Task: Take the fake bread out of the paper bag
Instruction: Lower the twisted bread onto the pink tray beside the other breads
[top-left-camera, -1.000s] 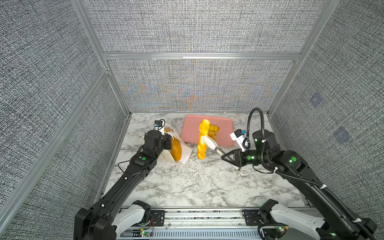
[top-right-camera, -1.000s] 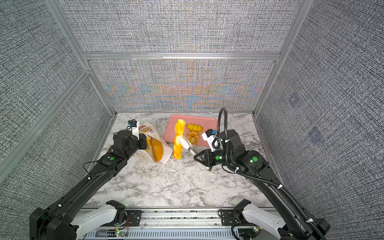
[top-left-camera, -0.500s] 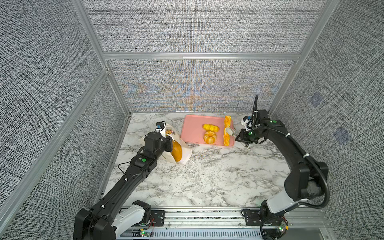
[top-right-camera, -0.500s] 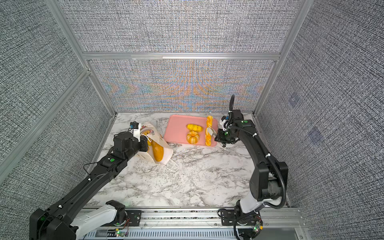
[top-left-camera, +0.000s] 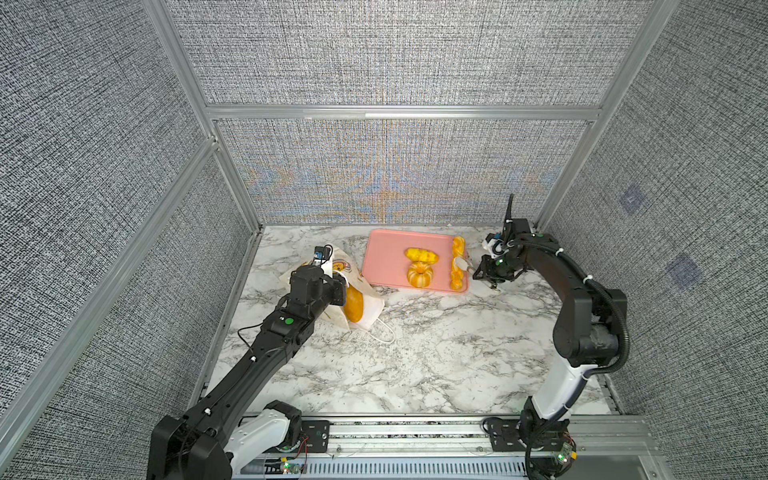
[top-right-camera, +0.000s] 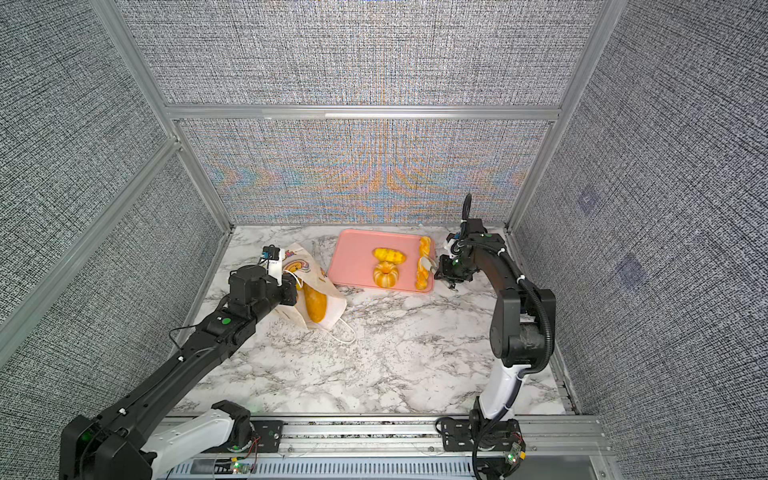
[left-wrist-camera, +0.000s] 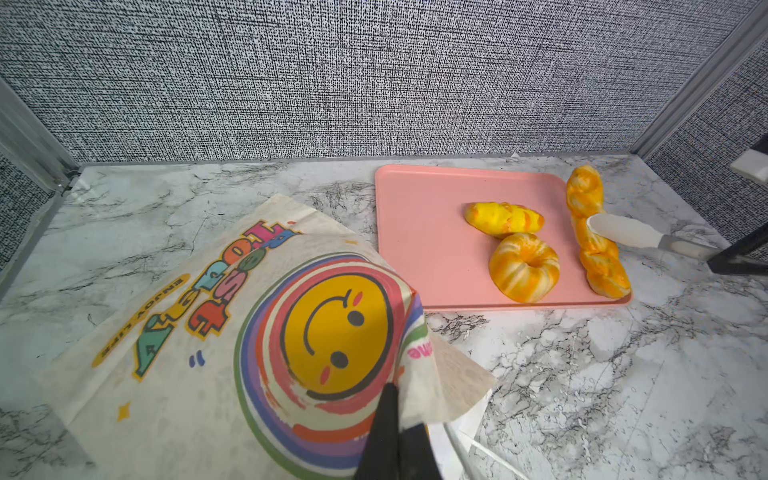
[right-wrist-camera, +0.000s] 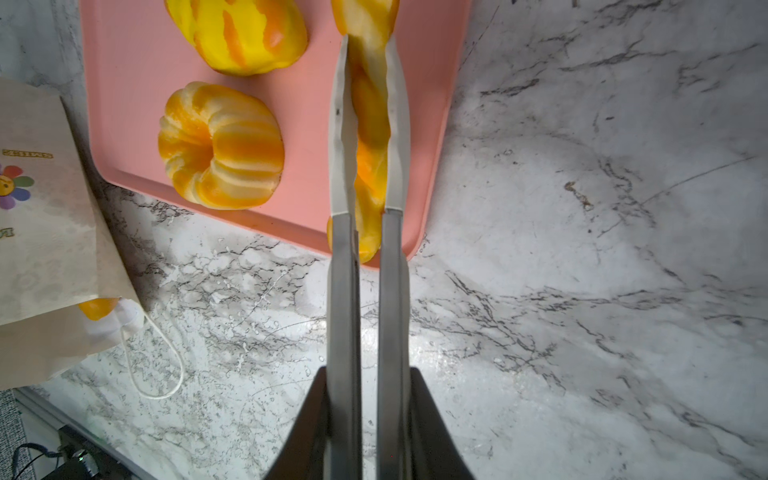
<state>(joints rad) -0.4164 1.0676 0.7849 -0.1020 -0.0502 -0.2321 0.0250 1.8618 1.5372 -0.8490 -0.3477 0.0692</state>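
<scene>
Right gripper (right-wrist-camera: 368, 390) squeezes tongs (right-wrist-camera: 343, 291) holding the braided stick (right-wrist-camera: 370, 124): loosen slowly over the pink tray (right-wrist-camera: 124, 104). Left gripper (left-wrist-camera: 395, 419) pinches the paper bag (left-wrist-camera: 187, 395).

Paper bag (top-left-camera: 371, 311) on its side, loaf (top-left-camera: 354, 306) inside; croissant (top-left-camera: 422, 254), ring cake (top-left-camera: 420, 275), braided stick (top-left-camera: 458, 245) on tray (top-left-camera: 382, 257).

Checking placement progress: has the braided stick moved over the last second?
Yes: the braided stick went rightward, from over the pink tray's front-left part to lying along its right edge, gripped by the right tool.
</scene>
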